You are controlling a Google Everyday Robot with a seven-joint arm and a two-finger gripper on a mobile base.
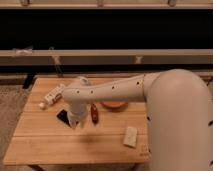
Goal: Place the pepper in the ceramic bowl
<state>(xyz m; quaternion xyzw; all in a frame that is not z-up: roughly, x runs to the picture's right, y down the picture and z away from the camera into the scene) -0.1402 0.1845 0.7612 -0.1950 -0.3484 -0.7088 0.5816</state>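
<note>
— White arm fills the right side and reaches left across the wooden bench. Where is the end effector?
— The end effector hangs low over the left half of the bench, just beside a flat black phone. It is partly open, and it has hold of nothing.
— And the bowl?
— The orange bowl sits near the middle of the bench, shallow and round, partly behind the arm.
— The pepper?
— The pepper lies on the bench between the end effector and the bowl, just left of the bowl. It is small, slender and dark red-brown, its length running toward the camera.
</note>
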